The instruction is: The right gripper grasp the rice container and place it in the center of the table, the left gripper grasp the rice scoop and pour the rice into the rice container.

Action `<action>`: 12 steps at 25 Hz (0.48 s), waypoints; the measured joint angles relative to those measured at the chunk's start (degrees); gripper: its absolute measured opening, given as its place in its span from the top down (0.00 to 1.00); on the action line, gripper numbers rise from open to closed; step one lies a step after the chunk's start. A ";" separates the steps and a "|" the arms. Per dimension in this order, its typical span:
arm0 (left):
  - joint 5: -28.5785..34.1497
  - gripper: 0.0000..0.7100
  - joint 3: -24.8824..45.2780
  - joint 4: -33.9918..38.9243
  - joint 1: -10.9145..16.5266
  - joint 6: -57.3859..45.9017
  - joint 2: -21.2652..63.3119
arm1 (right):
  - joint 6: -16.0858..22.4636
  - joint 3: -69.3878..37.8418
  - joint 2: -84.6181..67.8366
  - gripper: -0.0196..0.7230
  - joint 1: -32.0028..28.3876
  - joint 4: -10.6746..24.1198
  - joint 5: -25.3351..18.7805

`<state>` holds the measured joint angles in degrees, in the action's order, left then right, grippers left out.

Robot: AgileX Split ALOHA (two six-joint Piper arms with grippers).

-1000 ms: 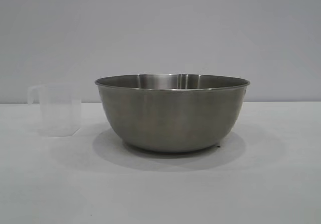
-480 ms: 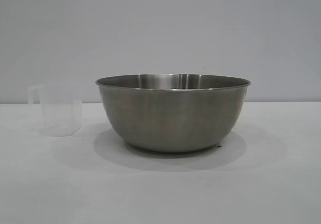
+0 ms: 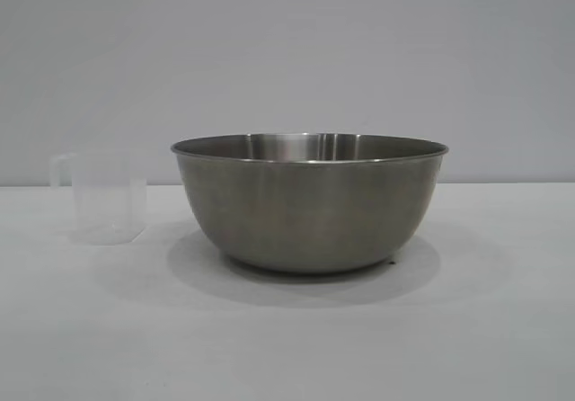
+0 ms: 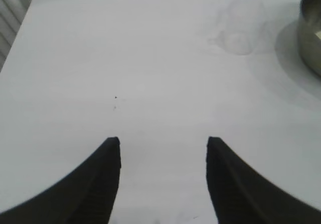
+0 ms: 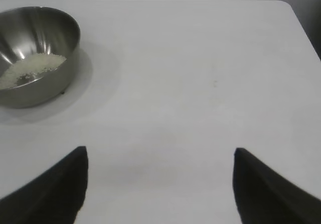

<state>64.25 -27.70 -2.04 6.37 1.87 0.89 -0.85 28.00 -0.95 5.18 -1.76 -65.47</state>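
Two objects stand on the white table (image 3: 503,329), and both grippers hang apart from them above bare surface. The table is the largest thing and fills the lower half of the exterior view. On it, around the middle, sits the rice container (image 3: 310,201), a big steel bowl standing upright. In the right wrist view a pale heap of rice (image 5: 31,68) lies on the bottom of the bowl. To the left of the bowl, near it but not touching, stands the rice scoop (image 3: 106,196), a small clear cup, upright, with its handle turned to the left side. Whether any rice is in the cup, I cannot tell.

The right gripper (image 5: 159,184) has its fingers spread wide and holds nothing; the bowl is well apart from it. The left gripper (image 4: 163,176) has its fingers at a medium gap, also with nothing between them, and the scoop is farther off on the table.
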 joint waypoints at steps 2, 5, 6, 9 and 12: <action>0.00 0.53 0.00 0.00 -0.12 0.00 0.02 | 0.00 0.00 0.00 0.24 0.00 0.00 0.00; 0.00 0.53 0.00 0.00 -0.22 0.00 0.02 | 0.00 0.00 0.00 0.24 0.23 0.00 0.00; 0.00 0.53 0.00 0.00 -0.22 0.00 0.02 | 0.00 0.00 0.00 0.24 0.86 0.00 0.00; 0.00 0.53 0.00 0.00 -0.22 0.00 0.02 | 0.00 0.00 0.00 0.24 2.19 0.00 0.00; 0.00 0.53 0.00 0.00 -0.22 0.00 0.02 | 0.00 0.00 0.00 0.24 2.28 0.00 0.00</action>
<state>64.25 -27.70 -2.04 6.15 1.87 0.91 -0.85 28.00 -0.95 7.46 -1.76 -65.47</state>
